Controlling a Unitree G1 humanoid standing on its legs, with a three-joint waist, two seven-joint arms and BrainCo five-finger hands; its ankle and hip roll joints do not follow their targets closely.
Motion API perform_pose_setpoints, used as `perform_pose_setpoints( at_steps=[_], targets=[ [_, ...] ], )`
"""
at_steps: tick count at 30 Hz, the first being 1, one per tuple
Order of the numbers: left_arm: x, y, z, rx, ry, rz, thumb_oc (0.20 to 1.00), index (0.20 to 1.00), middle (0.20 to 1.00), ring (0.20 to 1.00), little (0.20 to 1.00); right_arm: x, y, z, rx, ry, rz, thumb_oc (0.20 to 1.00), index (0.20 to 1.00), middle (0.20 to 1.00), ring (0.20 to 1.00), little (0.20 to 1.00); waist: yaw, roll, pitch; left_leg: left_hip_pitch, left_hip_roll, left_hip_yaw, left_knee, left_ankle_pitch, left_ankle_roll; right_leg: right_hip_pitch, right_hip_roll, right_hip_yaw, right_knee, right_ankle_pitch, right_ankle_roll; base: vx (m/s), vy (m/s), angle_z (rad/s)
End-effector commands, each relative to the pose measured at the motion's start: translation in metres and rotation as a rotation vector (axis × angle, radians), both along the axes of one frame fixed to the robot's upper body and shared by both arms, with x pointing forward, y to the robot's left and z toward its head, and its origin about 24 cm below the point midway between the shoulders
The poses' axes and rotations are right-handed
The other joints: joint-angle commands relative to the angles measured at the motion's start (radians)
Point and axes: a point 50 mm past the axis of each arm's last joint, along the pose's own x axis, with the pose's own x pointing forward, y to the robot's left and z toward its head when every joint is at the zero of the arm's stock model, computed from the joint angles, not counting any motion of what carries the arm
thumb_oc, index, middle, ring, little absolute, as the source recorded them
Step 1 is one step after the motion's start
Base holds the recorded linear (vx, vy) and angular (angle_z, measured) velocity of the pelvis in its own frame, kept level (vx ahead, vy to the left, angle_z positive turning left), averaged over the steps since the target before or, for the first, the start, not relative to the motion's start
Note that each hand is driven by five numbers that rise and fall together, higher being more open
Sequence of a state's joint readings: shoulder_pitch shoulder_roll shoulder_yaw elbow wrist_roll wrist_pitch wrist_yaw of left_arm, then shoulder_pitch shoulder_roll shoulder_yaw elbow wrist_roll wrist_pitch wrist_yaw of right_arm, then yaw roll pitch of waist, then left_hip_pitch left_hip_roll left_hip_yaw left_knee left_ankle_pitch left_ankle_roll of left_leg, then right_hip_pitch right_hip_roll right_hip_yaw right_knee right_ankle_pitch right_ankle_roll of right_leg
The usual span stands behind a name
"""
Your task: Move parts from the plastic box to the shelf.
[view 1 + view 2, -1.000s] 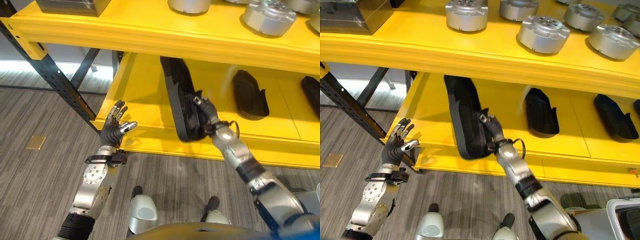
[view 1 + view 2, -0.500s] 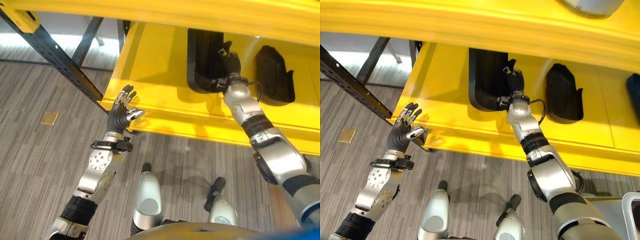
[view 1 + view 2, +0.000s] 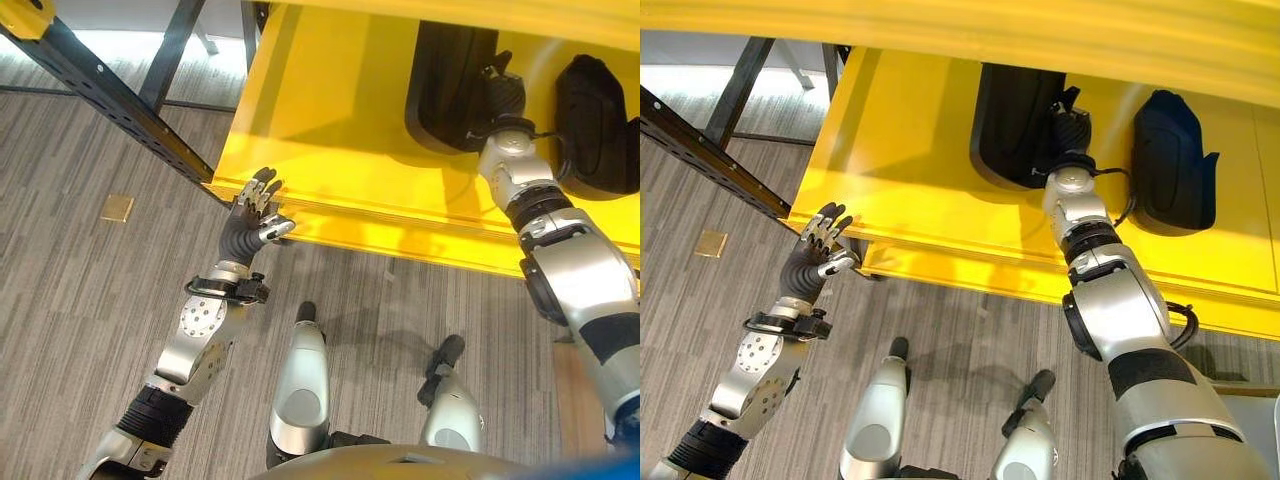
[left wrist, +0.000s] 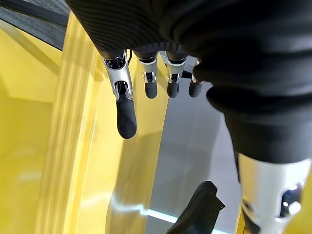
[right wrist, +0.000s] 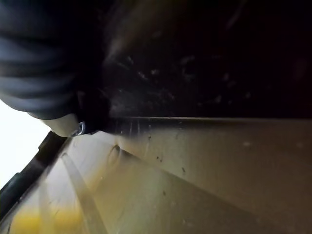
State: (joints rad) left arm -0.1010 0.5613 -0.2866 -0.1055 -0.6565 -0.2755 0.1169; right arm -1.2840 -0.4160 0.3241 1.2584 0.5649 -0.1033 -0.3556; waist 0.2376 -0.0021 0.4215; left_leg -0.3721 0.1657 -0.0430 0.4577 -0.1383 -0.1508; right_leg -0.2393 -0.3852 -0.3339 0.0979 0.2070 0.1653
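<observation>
Nearest, the left robot hand (image 3: pixel 250 220) hangs over the grey floor (image 3: pixel 80 300) just off the front left corner of the yellow shelf (image 3: pixel 330 130), fingers straight and spread, holding nothing. Farther in, the right robot hand (image 3: pixel 503 98) reaches onto the shelf board and lies against the right edge of a long black part (image 3: pixel 445 75). Its fingers are tucked against the part, so I cannot tell whether they grip it. The part lies flat, its long axis running from the shelf's front towards its back, directly to the hand's left. A second black part (image 3: pixel 595 125) lies just to the right, parallel. The left arm is clearly the nearer one.
</observation>
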Motion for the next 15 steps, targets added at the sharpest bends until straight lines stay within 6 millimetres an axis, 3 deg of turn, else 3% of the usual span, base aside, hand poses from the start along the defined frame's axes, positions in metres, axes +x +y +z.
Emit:
perform_pose_setpoints(
  at_steps=[1,8,15],
  targets=[
    [-0.010,-0.010,0.032,-0.040,-0.174,-0.058,1.000,1.000,1.000,1.000,1.000,-0.006,0.002,0.082,-0.078,-0.253,0.015,0.200,0.200,0.200,0.200,0.200,0.021,0.026,-0.012,0.016,-0.068,0.017,-0.099,0.036,0.088,-0.019,0.019,-0.020,0.224,-0.193,-0.004,0.01,-0.010,0.03],
    [-0.007,-0.011,0.037,-0.037,-0.196,-0.047,1.000,1.000,1.000,1.000,1.000,-0.008,-0.016,0.081,-0.139,-0.218,-0.039,0.200,0.200,0.200,0.200,0.200,0.029,0.037,-0.001,-0.006,-0.068,0.010,-0.107,0.046,0.086,-0.040,0.021,-0.026,0.230,-0.198,-0.004,0.00,-0.007,0.03],
    [-0.007,-0.010,0.038,-0.049,-0.205,-0.036,1.000,1.000,1.000,1.000,1.000,-0.006,-0.007,0.079,-0.229,-0.192,-0.021,0.200,0.200,0.200,0.200,0.200,0.028,0.038,0.010,-0.022,-0.068,0.009,-0.099,0.046,0.085,-0.052,0.022,-0.026,0.233,-0.196,-0.004,0.00,0.000,0.00]
  ],
)
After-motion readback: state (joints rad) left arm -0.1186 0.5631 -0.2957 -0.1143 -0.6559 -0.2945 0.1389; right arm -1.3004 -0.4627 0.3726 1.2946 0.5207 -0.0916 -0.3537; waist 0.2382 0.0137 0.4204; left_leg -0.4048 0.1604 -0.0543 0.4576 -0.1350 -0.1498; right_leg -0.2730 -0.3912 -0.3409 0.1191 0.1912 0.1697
